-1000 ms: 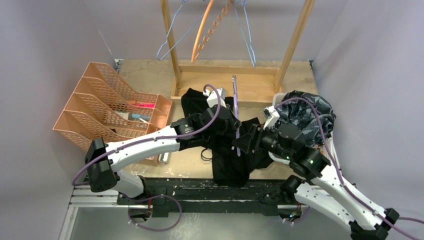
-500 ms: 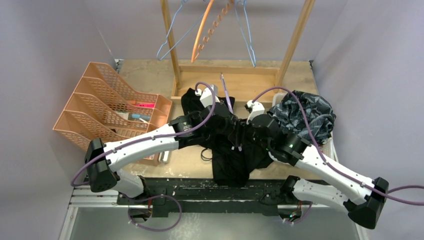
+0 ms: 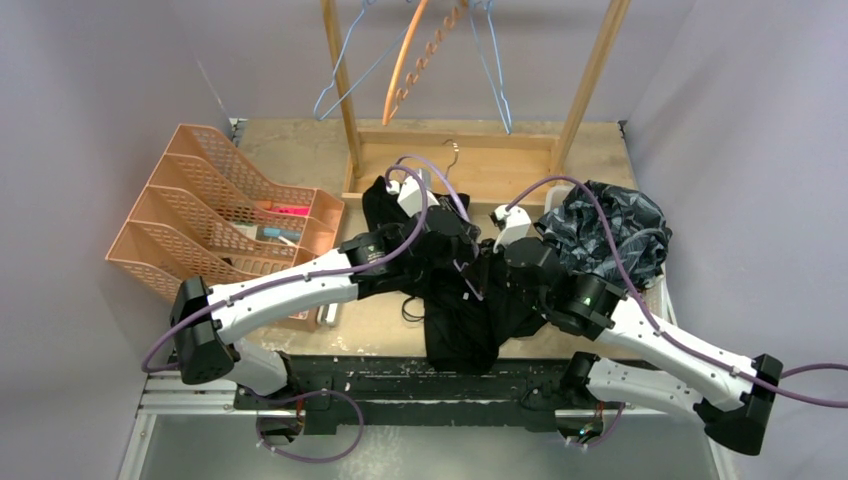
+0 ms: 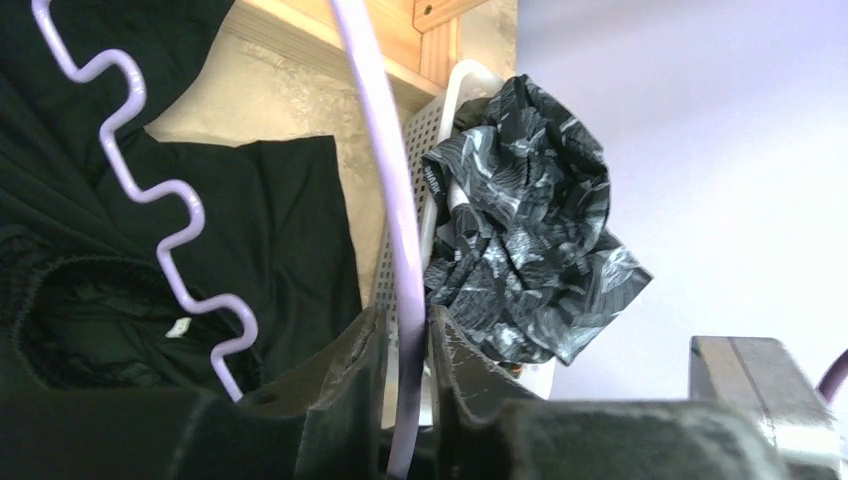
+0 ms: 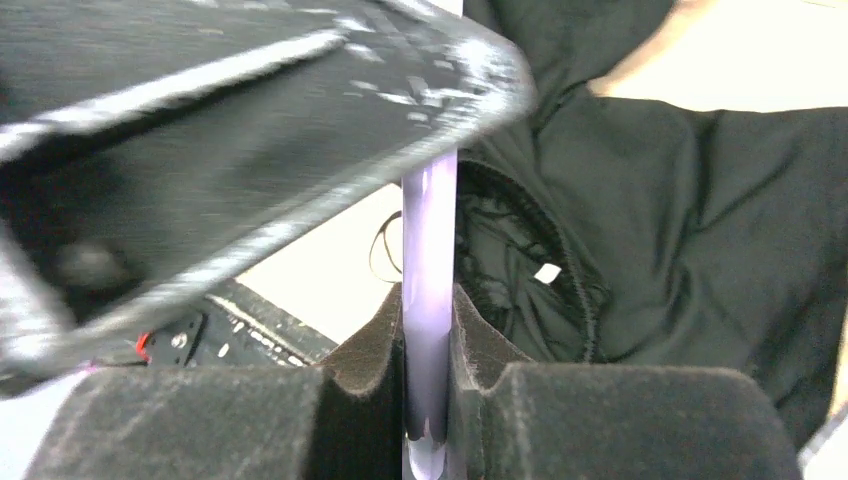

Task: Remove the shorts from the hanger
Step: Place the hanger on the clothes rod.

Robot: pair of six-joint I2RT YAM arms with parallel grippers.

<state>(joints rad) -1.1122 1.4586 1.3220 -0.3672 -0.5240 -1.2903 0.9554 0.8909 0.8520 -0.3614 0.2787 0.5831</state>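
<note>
We see the left gripper (image 4: 405, 330) opening around the purple hanger (image 4: 380, 150) — the right gripper (image 5: 430, 310) pinches it. The black shorts (image 3: 455, 325) lie crumpled on the table (image 3: 300, 150) beneath, grey camouflage shorts (image 3: 605, 225) heaped in the white basket (image 4: 432, 110).

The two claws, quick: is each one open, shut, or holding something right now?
Left gripper: just opening, loose around the lilac hanger.
Right gripper: shut on the same lilac hanger.
</note>
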